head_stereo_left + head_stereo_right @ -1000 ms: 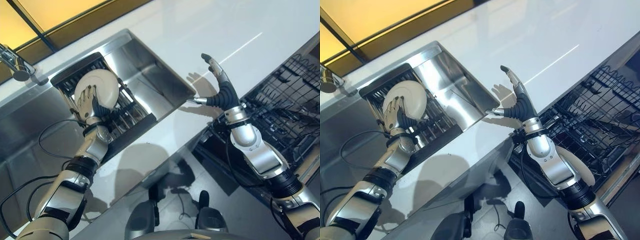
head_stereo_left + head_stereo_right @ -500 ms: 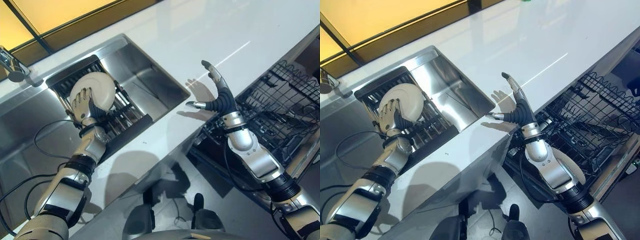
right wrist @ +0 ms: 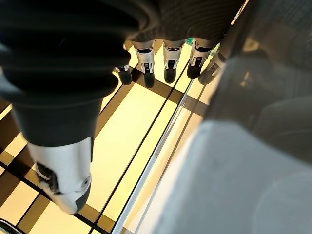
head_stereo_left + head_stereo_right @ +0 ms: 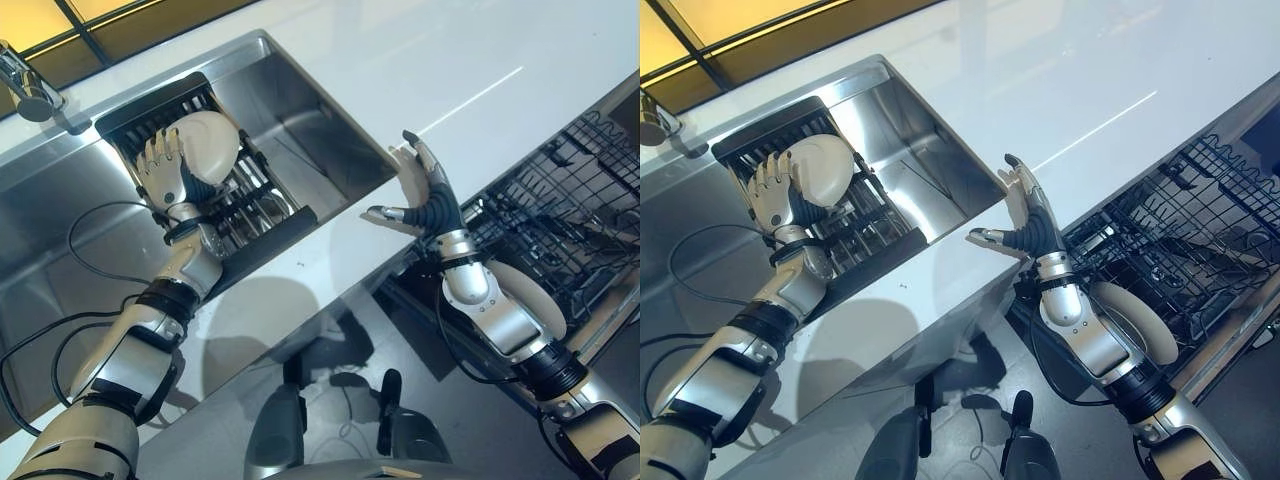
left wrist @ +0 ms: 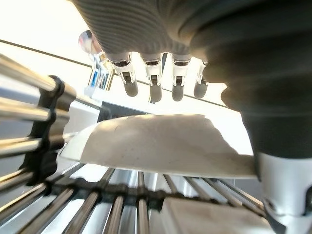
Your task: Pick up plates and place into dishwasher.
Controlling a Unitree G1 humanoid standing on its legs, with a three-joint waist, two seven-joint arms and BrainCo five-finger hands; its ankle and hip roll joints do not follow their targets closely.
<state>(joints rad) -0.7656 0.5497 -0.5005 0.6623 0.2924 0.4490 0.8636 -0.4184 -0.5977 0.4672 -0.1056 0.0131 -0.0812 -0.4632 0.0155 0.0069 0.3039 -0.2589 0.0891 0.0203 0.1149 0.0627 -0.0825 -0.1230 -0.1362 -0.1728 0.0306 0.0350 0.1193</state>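
Left eye view: a stainless steel sink (image 4: 330,150) is set into a white countertop (image 4: 420,60), with a black dish rack (image 4: 225,205) seated in the basin at about 10 o'clock of the scene. A cream plate (image 4: 205,145) lies tilted on top of the rack's metal tines. The left hand (image 4: 163,170) is raised against the upper face of this plate, its fingers straight and fanned over the plate's left part, not curled round the rim. Left wrist view: the dark-tipped fingers (image 5: 152,90) hang extended above the plate's pale rim (image 5: 161,144), and the rack's tines (image 5: 117,209) run beneath it. A faucet (image 4: 30,95) stands at the sink's far left corner, near 11 o'clock. The right hand (image 4: 422,195) is held upright over the counter's front edge, near 3 o'clock of the sink, fingers spread and thumb out to the side, holding nothing. At about 4 o'clock lies the open dishwasher's black wire rack (image 4: 570,215), and a second cream plate (image 4: 1130,320) shows in it, partly hidden behind the right forearm.
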